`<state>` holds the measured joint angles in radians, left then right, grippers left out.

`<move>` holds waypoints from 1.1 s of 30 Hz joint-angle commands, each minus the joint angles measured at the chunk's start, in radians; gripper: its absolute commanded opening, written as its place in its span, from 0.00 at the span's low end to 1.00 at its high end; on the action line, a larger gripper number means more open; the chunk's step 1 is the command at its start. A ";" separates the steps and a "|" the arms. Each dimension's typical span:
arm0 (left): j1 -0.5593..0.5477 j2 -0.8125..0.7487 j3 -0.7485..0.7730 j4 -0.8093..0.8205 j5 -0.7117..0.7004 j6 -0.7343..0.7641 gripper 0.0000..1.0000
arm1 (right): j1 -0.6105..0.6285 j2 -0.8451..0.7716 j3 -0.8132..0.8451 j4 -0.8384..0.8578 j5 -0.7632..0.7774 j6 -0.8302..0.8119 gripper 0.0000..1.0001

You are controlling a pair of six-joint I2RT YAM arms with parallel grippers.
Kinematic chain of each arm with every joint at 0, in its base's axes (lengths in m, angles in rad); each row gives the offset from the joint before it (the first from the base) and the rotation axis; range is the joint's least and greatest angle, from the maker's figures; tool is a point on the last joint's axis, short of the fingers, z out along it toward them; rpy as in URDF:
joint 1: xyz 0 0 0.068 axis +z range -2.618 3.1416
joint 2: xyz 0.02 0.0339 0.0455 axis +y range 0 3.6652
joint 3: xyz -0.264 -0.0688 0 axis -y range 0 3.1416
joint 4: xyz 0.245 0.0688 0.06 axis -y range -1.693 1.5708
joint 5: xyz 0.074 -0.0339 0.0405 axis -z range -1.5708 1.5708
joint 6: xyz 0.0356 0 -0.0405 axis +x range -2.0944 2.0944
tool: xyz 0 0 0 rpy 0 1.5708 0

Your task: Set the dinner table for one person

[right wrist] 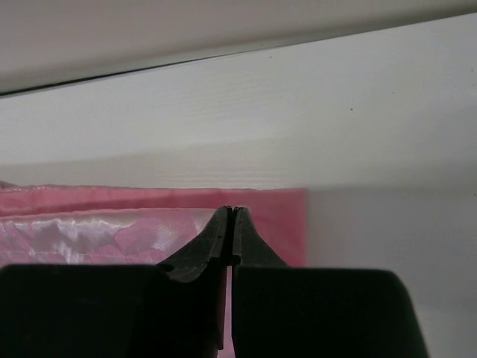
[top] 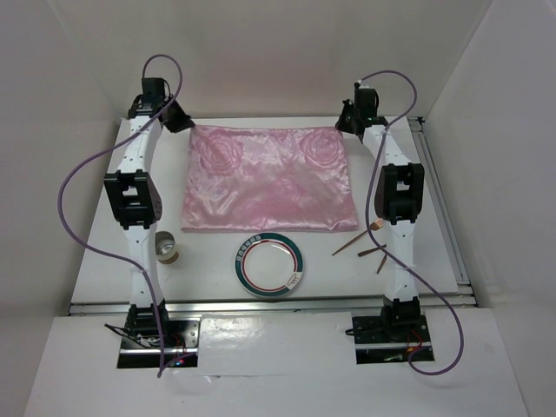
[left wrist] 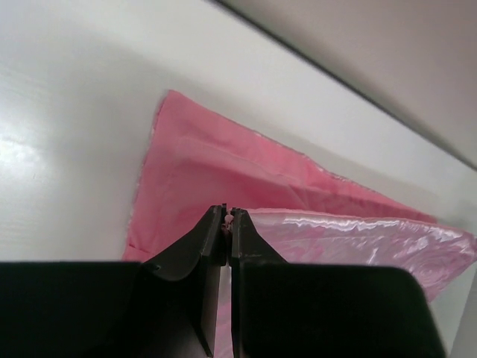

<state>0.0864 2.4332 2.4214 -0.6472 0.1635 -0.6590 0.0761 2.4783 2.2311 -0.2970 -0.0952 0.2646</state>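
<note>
On the white dinner table (top: 204, 274), my left gripper (left wrist: 227, 218) pinches the shiny pink rectangular cloth (top: 269, 178); my right gripper (right wrist: 231, 214) is closed, hold unclear.

Left arm (top: 135, 195) and right arm (top: 398, 195) extend to the bench's (top: 208, 265) far edge. Left gripper (left wrist: 228, 218) pinches the pink cloth (left wrist: 201, 171). Right gripper (right wrist: 232, 212) fully closed.

The top view looks down from high at 6 o'clock over the whole counter (top: 204, 278). The wrist views sit close behind the left claw (left wrist: 228, 216), 11 o'clock, and the right claw (right wrist: 231, 212), 1 o'clock; all share the pink cloth (top: 269, 178).
</note>
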 commanded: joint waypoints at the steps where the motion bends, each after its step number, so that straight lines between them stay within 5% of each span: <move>1: -0.001 0.056 0.076 0.128 0.030 -0.059 0.00 | -0.002 -0.019 0.050 0.078 0.017 0.016 0.00; 4: -0.001 0.115 0.087 0.149 0.030 -0.103 0.00 | -0.002 0.053 0.130 0.065 0.006 0.025 0.00; 8: -0.001 0.138 0.096 0.196 0.030 -0.116 0.66 | -0.002 0.100 0.148 0.088 -0.008 0.048 0.18; 9: -0.001 0.138 0.096 0.210 0.030 -0.116 0.81 | -0.002 0.100 0.148 0.088 -0.008 0.048 0.54; 11: -0.001 0.110 0.096 0.210 0.030 -0.107 1.00 | -0.002 0.077 0.101 0.104 -0.021 0.048 0.77; 14: -0.001 0.008 0.038 0.199 0.019 -0.062 1.00 | -0.002 0.009 0.012 0.127 0.001 0.048 0.86; 21: -0.037 -0.195 -0.156 0.095 -0.042 0.076 1.00 | 0.007 -0.176 -0.163 0.098 0.009 0.048 0.81; 27: -0.117 -0.247 -0.329 -0.006 -0.070 0.134 0.97 | 0.047 -0.295 -0.324 -0.017 -0.058 0.061 0.49; 28: -0.128 -0.247 -0.356 -0.006 -0.070 0.134 0.95 | 0.047 -0.308 -0.344 -0.034 -0.072 0.071 0.25; 29: -0.138 -0.258 -0.413 -0.006 -0.061 0.134 0.92 | 0.047 -0.333 -0.390 -0.056 -0.095 0.071 0.14; 31: -0.139 -0.270 -0.478 -0.006 -0.006 0.121 0.63 | 0.071 -0.358 -0.438 -0.079 -0.133 0.082 0.01; 33: -0.139 -0.279 -0.568 0.014 0.005 0.111 0.33 | 0.102 -0.403 -0.520 -0.100 -0.133 0.091 0.00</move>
<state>-0.0692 2.1620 1.9480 -0.5896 0.1413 -0.5606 0.1307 2.1353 1.7988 -0.3138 -0.1799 0.3405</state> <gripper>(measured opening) 0.410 0.026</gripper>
